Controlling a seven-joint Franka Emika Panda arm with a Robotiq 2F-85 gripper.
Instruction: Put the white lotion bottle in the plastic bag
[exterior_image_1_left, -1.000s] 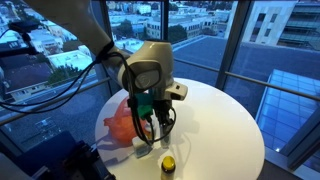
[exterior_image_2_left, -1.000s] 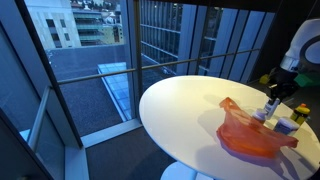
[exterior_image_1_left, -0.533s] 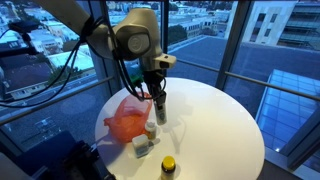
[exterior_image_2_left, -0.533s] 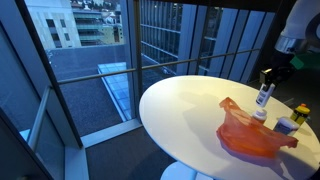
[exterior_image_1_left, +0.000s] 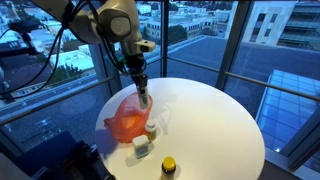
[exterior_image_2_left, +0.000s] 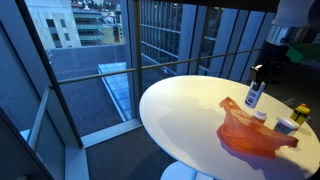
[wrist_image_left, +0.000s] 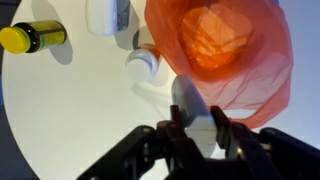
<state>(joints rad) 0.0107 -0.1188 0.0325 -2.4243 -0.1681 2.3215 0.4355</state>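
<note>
My gripper (wrist_image_left: 198, 128) is shut on the white lotion bottle (wrist_image_left: 190, 100) and holds it in the air. In both exterior views the bottle (exterior_image_1_left: 144, 97) (exterior_image_2_left: 254, 94) hangs upright from the gripper (exterior_image_1_left: 140, 83) (exterior_image_2_left: 258, 73), just above the edge of the orange plastic bag (exterior_image_1_left: 126, 121) (exterior_image_2_left: 256, 132). The bag lies crumpled on the round white table (exterior_image_1_left: 205, 125) (exterior_image_2_left: 180, 120). In the wrist view the bag (wrist_image_left: 225, 50) fills the upper right, with the bottle's end over its near edge.
A yellow-capped dark bottle (exterior_image_1_left: 168, 166) (exterior_image_2_left: 300, 112) (wrist_image_left: 32, 38) stands near the table edge. A small white jar (exterior_image_1_left: 150, 131) (wrist_image_left: 143, 61) and a white-blue container (exterior_image_1_left: 141, 148) (exterior_image_2_left: 285, 125) (wrist_image_left: 108, 15) sit beside the bag. Window glass and railings surround the table.
The arm lifted the lotion bottle off the table and carried it from beside the small containers to above the bag's edge.
</note>
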